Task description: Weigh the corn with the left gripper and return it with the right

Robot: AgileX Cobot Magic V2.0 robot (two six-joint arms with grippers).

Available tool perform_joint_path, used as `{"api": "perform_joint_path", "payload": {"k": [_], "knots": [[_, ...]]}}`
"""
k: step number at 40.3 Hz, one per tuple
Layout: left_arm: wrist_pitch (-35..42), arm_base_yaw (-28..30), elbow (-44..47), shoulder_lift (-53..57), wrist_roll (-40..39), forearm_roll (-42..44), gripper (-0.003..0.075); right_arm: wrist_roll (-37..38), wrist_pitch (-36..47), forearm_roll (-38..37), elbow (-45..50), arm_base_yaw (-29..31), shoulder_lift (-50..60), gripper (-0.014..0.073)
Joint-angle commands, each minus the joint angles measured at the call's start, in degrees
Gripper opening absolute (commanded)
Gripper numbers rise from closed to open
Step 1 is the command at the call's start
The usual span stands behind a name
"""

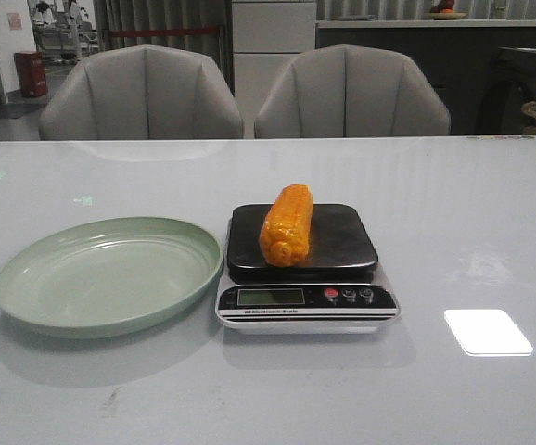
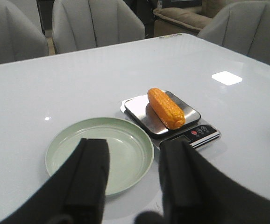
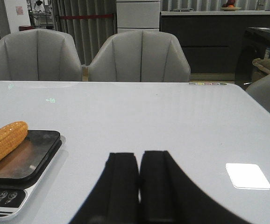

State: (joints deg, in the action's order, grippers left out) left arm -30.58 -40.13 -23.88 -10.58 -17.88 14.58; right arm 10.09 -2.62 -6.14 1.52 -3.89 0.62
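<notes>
The orange-yellow corn (image 1: 287, 225) lies lengthwise on the black platform of the electronic scale (image 1: 342, 306) at the table's middle. It also shows in the left wrist view (image 2: 166, 108) and at the edge of the right wrist view (image 3: 3, 142). The pale green plate (image 1: 106, 274) sits empty to the left of the scale. My left gripper (image 2: 134, 151) is open and empty, held above the plate's near side (image 2: 139, 163). My right gripper (image 3: 139, 161) is shut and empty, over bare table to the right of the scale (image 3: 13, 186). Neither gripper shows in the front view.
Two grey chairs (image 1: 143, 93) stand behind the table's far edge. A bright light reflection (image 1: 487, 331) lies on the white table (image 1: 453, 213) right of the scale.
</notes>
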Motion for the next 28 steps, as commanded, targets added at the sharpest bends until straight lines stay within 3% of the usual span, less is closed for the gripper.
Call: {"api": "perform_joint_path", "payload": {"k": [1, 7, 17, 28], "knots": [[3.07, -0.35, -1.37, -0.37, -0.13, 0.38, 0.024, -0.38, 4.69, -0.44, 0.2, 0.29, 1.08, 0.0165], [2.31, -0.35, -1.37, -0.37, 0.09, 0.48, 0.0108, -0.38, 4.69, -0.44, 0.2, 0.29, 1.08, 0.0165], [2.31, -0.35, -1.37, -0.37, 0.09, 0.48, 0.0114, -0.38, 6.0, -0.44, 0.2, 0.29, 1.08, 0.0165], [2.31, -0.35, -1.37, -0.37, 0.09, 0.59, 0.0114, -0.15, 17.77, -0.44, -2.47, 0.29, 0.5, 0.0165]]}}
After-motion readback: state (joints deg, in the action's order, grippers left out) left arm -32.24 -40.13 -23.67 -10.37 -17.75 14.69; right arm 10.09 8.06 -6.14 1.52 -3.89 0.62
